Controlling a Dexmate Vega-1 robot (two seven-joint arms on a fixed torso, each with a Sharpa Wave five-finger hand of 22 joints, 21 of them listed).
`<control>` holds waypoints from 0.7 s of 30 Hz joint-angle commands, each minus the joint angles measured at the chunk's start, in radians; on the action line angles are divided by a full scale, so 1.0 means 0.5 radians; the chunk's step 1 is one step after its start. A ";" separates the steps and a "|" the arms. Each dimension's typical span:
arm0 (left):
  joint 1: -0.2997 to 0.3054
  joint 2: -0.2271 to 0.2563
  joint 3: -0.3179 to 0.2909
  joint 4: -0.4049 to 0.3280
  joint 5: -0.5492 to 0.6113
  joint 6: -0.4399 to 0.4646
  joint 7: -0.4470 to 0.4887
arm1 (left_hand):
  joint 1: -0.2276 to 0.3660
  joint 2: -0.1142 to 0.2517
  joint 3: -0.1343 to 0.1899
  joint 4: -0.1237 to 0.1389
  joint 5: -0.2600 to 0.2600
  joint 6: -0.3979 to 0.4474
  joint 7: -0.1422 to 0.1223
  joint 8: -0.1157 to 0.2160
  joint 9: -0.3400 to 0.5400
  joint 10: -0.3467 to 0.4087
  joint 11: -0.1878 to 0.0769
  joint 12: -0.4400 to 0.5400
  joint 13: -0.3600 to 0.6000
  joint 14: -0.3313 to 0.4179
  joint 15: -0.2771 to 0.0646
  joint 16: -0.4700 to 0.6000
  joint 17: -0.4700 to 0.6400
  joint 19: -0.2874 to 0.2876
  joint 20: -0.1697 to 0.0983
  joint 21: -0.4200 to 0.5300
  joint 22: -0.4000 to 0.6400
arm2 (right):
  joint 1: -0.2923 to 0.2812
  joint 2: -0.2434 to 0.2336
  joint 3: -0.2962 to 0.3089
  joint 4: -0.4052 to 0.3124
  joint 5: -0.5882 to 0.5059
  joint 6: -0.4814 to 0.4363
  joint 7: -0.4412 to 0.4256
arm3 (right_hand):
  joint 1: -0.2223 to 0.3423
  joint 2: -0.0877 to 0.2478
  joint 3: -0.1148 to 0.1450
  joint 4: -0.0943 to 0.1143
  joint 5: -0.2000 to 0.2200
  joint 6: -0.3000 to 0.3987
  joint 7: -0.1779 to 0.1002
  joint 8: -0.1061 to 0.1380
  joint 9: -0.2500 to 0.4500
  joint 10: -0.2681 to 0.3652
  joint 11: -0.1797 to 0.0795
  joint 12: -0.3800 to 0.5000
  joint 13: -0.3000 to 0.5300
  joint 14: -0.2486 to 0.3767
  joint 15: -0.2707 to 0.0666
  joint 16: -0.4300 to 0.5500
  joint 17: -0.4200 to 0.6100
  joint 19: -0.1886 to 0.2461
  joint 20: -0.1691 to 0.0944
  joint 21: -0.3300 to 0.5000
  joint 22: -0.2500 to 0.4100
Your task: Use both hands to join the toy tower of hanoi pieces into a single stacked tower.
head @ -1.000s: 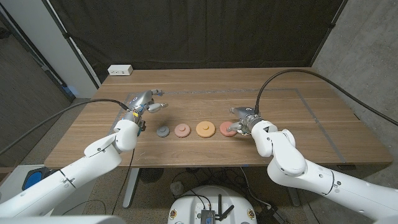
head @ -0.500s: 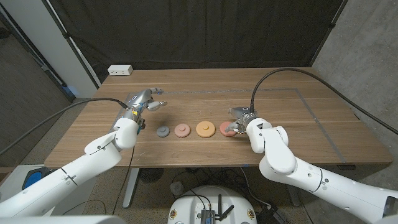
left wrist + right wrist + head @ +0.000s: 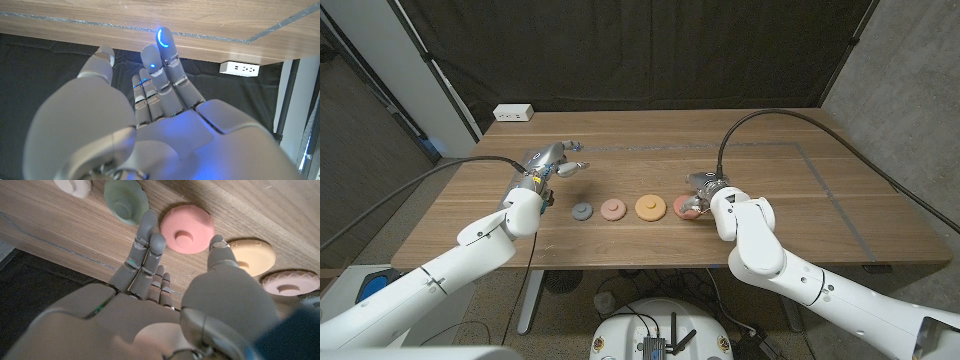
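Observation:
Six round tower pieces lie in a row on the wooden table: a small grey-green disc, a pink scalloped disc, an orange disc, a salmon disc, a green disc and a pale pink disc. My right hand sits at the salmon disc's right edge. In the right wrist view its fingers are spread over the bare wood beside the salmon disc, holding nothing, with the orange disc and the pink disc alongside. My left hand hovers behind and left of the grey-green disc, fingers extended and empty.
A white power strip lies at the table's back left corner and also appears in the left wrist view as a power strip. Thin tape lines mark a rectangle on the tabletop. A black cable arcs above my right arm.
My right forearm has swung toward the picture's middle while its hand stays by the salmon disc. The left hand and the discs have hardly moved.

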 commanded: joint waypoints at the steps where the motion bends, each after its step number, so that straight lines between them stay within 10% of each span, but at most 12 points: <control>1: -0.029 -0.006 0.018 0.029 -0.004 -0.019 -0.016 | 0.004 0.016 0.009 -0.005 0.009 0.016 -0.006 -0.005 0.010 0.024 0.001 -0.007 0.009 -0.010 -0.074 0.006 0.002 -0.015 -0.210 0.019 -0.002 | -0.065 0.101 0.085 0.068 -0.122 0.098 0.126 | -0.005 0.007 -0.008 0.001 0.005 -0.007 -0.005 0.003 0.003 0.003 0.010 0.008 -0.003 0.002 -0.214 0.016 0.007 -0.012 -0.201 0.015 -0.003; 21: -0.034 0.002 0.028 0.039 -0.011 -0.027 -0.033 | 0.003 0.018 0.016 -0.007 0.013 0.031 -0.005 -0.007 0.012 0.035 0.002 -0.017 0.015 0.005 -0.073 0.025 0.020 -0.027 -0.210 0.072 -0.038 | -0.143 0.226 0.177 0.168 -0.270 0.198 0.206 | -0.015 0.007 -0.025 -0.003 0.011 -0.027 0.006 0.007 -0.005 -0.049 0.032 -0.001 -0.010 -0.025 -0.214 0.020 -0.044 -0.044 -0.201 0.059 -0.053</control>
